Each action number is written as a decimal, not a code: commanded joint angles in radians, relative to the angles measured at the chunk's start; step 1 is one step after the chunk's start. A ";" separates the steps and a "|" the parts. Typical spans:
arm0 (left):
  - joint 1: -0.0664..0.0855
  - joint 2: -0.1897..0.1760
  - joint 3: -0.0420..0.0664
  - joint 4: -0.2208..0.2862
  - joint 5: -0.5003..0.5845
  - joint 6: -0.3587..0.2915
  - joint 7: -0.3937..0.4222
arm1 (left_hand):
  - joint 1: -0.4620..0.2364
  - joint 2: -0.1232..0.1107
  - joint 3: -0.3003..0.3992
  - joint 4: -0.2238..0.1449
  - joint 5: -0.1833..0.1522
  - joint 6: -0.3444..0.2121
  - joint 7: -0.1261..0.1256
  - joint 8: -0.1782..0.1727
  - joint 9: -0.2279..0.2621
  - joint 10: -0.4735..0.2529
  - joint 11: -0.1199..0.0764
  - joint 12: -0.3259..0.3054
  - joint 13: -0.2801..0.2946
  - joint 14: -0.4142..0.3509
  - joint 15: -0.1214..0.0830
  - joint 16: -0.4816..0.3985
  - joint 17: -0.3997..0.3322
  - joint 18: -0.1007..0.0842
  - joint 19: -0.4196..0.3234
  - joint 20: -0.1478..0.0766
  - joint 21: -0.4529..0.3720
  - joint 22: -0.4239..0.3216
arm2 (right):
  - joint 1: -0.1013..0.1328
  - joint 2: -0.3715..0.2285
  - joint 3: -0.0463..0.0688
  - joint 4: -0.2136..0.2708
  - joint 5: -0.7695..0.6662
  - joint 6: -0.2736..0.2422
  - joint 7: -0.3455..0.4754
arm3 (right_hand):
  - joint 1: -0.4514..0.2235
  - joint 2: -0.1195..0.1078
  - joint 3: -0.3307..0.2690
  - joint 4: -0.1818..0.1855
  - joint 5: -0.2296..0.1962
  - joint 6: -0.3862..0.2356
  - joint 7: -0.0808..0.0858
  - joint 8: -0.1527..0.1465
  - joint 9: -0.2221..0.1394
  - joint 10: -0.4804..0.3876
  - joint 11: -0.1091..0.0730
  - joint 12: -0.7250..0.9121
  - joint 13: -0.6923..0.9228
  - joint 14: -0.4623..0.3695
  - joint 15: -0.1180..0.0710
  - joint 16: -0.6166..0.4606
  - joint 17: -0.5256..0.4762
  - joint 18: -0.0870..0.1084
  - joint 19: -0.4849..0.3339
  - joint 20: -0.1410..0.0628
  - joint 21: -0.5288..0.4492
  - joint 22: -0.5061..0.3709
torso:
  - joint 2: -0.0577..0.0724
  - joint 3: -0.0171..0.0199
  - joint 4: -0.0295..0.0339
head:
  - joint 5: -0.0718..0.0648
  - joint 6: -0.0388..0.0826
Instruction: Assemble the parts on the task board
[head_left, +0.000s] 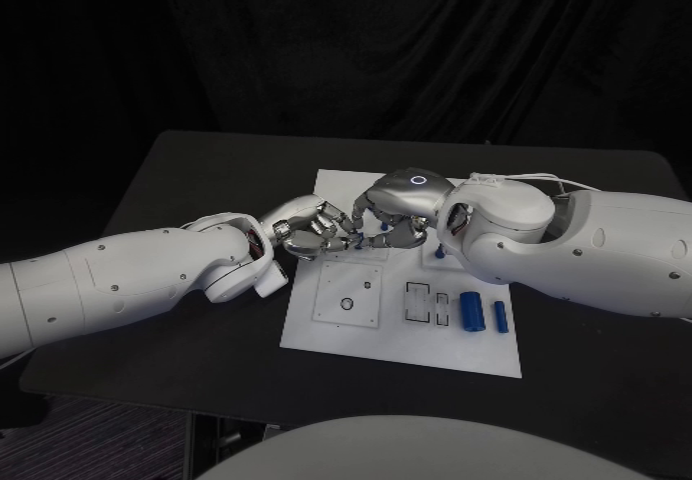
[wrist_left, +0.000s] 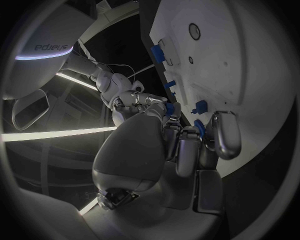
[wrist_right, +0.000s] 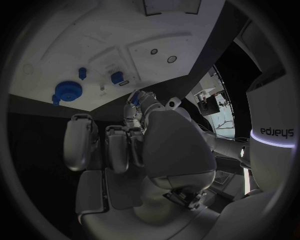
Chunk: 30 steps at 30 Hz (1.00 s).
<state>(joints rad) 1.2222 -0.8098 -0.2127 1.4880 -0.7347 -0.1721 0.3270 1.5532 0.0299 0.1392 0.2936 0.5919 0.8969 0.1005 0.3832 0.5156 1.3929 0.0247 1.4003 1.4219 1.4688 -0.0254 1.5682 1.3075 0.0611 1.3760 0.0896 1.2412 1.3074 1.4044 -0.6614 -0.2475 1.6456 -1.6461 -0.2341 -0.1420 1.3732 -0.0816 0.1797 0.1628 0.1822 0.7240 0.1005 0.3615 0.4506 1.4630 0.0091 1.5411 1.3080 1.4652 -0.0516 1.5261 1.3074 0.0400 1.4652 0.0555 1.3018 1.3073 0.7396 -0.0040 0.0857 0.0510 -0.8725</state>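
Note:
The white task board (head_left: 411, 345) lies mid-table. My two hands meet above its far half, fingertips close together. The left hand (head_left: 310, 236) has its fingers curled round a small blue part (wrist_left: 199, 127) in the left wrist view. The right hand (head_left: 398, 203) is letting go of the same part (head_left: 389, 229), which shows at its fingertips (wrist_right: 134, 98) in the right wrist view. A thick blue cylinder (head_left: 473, 312) and a thin blue pin (head_left: 500, 317) lie on the board's near right part.
Blue parts stand in the board: a round one (wrist_right: 67, 91) and two small ones (wrist_right: 82, 73) (wrist_right: 117, 77). Empty slots (head_left: 417, 302) and a plate with holes (head_left: 349, 302) sit on the board's near half. The black table (head_left: 188, 190) surrounds the board.

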 joint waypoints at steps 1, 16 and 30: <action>0.001 -0.002 0.001 0.002 0.010 0.004 0.006 | 0.016 0.004 0.053 -0.040 0.003 -0.002 -0.004 0.020 0.048 0.008 -0.001 0.006 0.019 0.101 -0.002 0.001 0.262 0.013 0.001 -0.007 0.008 0.166 | -0.002 -0.012 0.000 0.005 -0.006 -0.006 0.007 | -0.011 -0.002 -0.004 0.009 -0.022 -0.030 0.003 -0.018 -0.014 0.049 -0.001 -0.010 0.200 0.088 -0.003 -0.013 0.223 0.024 -0.006 -0.001 -0.022 0.179 | 0.000 -0.0001 0.0004 | 0.001 0.000; 0.002 -0.053 0.001 0.036 -0.014 -0.033 -0.072 | 0.008 -0.008 0.079 -0.036 0.005 0.000 -0.006 0.029 0.055 0.017 -0.003 0.013 0.023 0.102 -0.004 0.003 0.263 0.011 0.009 -0.008 0.022 0.169 | 0.005 -0.145 0.000 0.040 -0.006 -0.113 0.017 | -0.011 -0.006 -0.017 0.030 -0.065 -0.089 0.010 -0.046 -0.052 0.026 0.007 -0.024 0.179 0.077 0.004 -0.042 0.203 0.032 -0.025 0.005 -0.065 0.167 | 0.000 0.0007 0.0000 | 0.015 0.000; 0.106 -0.042 0.001 0.035 -0.212 0.196 -0.427 | -0.065 -0.040 0.233 -0.011 0.006 -0.048 -0.014 0.124 0.171 0.006 -0.009 -0.002 0.010 0.102 -0.010 0.003 0.263 0.010 0.014 -0.013 0.031 0.169 | 0.019 -0.240 0.000 0.031 -0.004 -0.112 -0.034 | -0.015 0.006 -0.023 0.072 -0.089 -0.056 0.012 -0.024 -0.069 0.006 0.009 -0.037 0.158 0.066 0.006 -0.076 0.180 0.039 -0.040 0.008 -0.106 0.156 | -0.007 0.0069 -0.0033 | 0.015 0.000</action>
<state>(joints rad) 1.3189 -0.8584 -0.2122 1.5278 -0.8731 -0.0932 0.0482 1.4956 -0.0103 0.3020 0.3300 0.6009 0.8469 0.0976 0.4511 0.6479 1.4053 0.0124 1.4052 1.3184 1.4652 -0.0289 1.5682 1.3075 0.0610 1.3906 0.0752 1.2764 1.3074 1.4211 -0.8986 -0.2478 1.6760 -1.6463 -0.3289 -0.1455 1.3563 -0.0855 0.1559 0.2304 0.0914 0.6625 0.1119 0.3321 0.3821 1.4666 0.0128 1.5073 1.3076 1.4652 -0.0516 1.4529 1.3074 0.0709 1.4329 0.0627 1.1990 1.3079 0.7372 -0.0012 0.0847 0.0646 -0.8725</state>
